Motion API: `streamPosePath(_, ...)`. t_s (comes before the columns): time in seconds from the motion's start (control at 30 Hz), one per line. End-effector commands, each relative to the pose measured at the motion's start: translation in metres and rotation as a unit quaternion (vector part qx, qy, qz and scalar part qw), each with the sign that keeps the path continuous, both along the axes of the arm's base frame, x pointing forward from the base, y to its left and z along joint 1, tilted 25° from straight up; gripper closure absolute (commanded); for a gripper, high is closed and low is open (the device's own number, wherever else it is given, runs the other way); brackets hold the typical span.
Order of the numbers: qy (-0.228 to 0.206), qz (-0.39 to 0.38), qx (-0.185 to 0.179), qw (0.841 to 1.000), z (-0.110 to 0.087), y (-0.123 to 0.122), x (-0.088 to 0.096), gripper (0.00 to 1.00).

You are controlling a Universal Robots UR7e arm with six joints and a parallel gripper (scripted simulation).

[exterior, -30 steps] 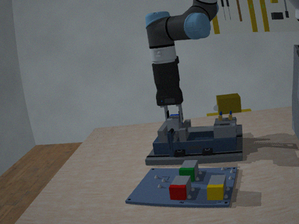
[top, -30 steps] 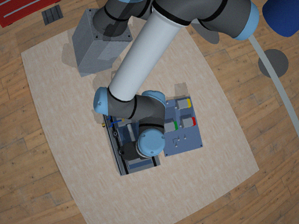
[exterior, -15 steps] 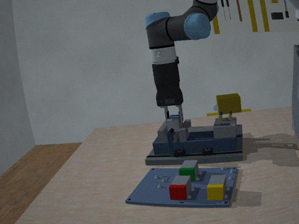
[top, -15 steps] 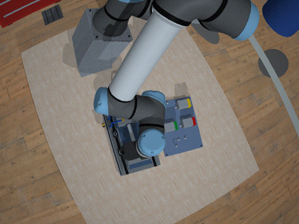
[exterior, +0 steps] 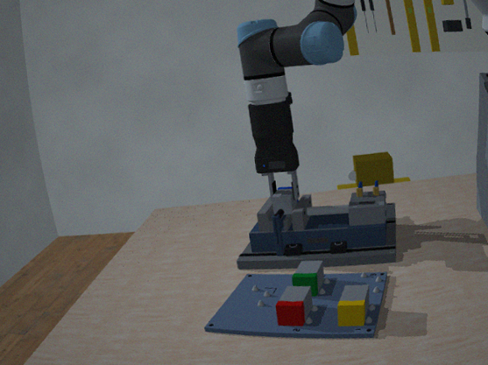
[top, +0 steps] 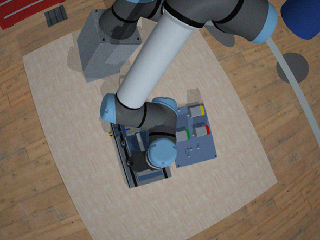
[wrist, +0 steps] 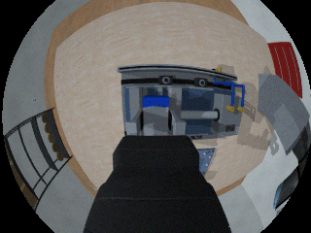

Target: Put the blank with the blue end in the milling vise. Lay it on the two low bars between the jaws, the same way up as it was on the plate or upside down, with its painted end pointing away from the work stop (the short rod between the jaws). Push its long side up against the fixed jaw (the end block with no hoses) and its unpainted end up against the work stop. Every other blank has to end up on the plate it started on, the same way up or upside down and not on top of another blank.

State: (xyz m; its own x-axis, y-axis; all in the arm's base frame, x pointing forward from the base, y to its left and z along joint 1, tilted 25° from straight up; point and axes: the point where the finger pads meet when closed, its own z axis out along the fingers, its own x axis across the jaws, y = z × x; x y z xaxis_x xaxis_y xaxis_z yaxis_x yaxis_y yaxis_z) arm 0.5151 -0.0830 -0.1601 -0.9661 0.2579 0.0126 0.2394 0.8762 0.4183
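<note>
Fingers (exterior: 294,182) grasp the blue-ended blank (exterior: 283,201) (wrist: 155,117) between the jaws of the vise (top: 167,172) (exterior: 319,236) (wrist: 196,127); its seating is unclear. Wrist and exterior views show its blue end; from the top, the arm (top: 162,152) (exterior: 264,59) hides it. Green (top: 182,135) (exterior: 309,277), red (top: 201,131) (exterior: 294,304) and yellow (top: 196,111) (exterior: 354,304) blanks sit on the plate (top: 204,152) (exterior: 236,310) (wrist: 206,156).

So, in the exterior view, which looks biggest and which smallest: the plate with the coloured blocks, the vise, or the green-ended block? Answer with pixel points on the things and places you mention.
1. The vise (top: 166,173) (exterior: 316,236) (wrist: 194,125)
2. The plate (top: 182,158) (exterior: 235,308) (wrist: 206,157)
3. The green-ended block (top: 182,135) (exterior: 306,284)

The plate is nearer the camera, so the top two are unsure.
</note>
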Motion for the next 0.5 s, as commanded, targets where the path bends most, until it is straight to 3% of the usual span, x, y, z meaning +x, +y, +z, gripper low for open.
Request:
streamPosePath(0.0, -0.001, 0.0, 0.0, 1.0, 0.0005, -0.0006, 0.0018, 1.0)
streamPosePath(0.47, -0.001, 0.0, 0.0, 1.0, 0.0005, -0.0006, 0.0008, 1.0)
